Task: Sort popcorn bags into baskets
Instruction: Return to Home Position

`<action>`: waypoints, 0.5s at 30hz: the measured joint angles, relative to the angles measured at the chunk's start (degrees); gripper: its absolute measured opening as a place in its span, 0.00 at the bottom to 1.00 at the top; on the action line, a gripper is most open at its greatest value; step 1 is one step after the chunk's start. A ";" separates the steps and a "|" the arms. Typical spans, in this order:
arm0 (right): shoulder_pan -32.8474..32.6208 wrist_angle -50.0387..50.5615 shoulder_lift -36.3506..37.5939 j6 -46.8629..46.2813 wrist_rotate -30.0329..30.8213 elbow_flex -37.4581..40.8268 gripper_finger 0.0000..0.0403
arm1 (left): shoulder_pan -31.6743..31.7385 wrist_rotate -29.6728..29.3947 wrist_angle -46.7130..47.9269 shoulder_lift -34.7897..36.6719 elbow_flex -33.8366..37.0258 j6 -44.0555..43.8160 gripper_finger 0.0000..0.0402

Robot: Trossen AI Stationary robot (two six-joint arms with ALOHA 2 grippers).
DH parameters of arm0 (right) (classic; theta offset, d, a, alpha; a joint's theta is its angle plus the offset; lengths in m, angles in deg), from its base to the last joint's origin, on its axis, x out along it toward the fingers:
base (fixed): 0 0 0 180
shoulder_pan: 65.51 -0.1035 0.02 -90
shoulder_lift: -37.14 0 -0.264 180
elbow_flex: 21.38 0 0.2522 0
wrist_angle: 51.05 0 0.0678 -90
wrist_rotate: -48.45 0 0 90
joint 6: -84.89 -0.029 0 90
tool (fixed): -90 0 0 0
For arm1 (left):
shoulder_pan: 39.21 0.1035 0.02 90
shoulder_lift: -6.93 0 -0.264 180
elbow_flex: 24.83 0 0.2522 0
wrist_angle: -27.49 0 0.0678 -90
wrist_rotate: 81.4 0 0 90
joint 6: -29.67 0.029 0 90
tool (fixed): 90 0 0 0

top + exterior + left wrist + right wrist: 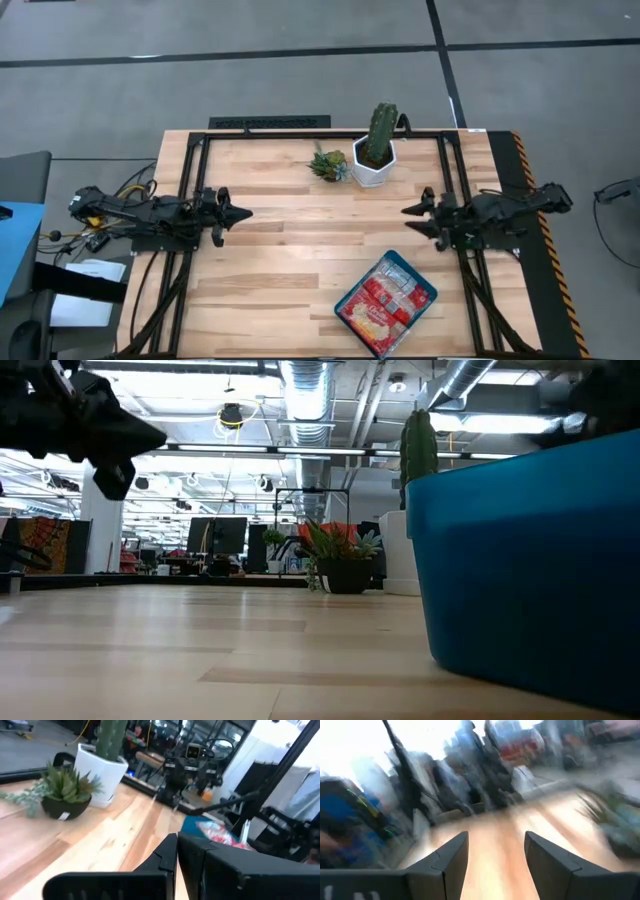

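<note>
Several red popcorn bags point(383, 303) lie piled inside the teal-blue tray point(425, 291) near the table's front right; the tray's wall fills the right of the low view point(530, 570). The tray and bags also show in the left wrist view point(220, 834). My left gripper point(240, 212) is shut and empty over the table's left side. My right gripper point(410, 218) is open and empty over the right side, beyond the tray's far end.
A white hexagonal pot with a tall cactus point(376, 150) and a small green spiky plant point(328, 163) stand at the table's far middle. Bare wood lies between the two grippers point(320, 240).
</note>
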 joint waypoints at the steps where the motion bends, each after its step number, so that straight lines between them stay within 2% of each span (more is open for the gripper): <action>1: 0.90 2.14 0.12 0.34 -0.10 0.13 0.54 | 0.06 0.00 1.01 0.65 0.00 0.38 0.00; 8: 6.24 1.63 0.52 2.66 0.08 0.15 0.54 | 0.12 -0.68 -0.29 1.35 0.04 4.15 0.00; 15: 7.98 3.36 0.47 2.66 0.04 0.18 0.54 | 0.10 -0.68 0.66 1.33 0.09 0.74 0.00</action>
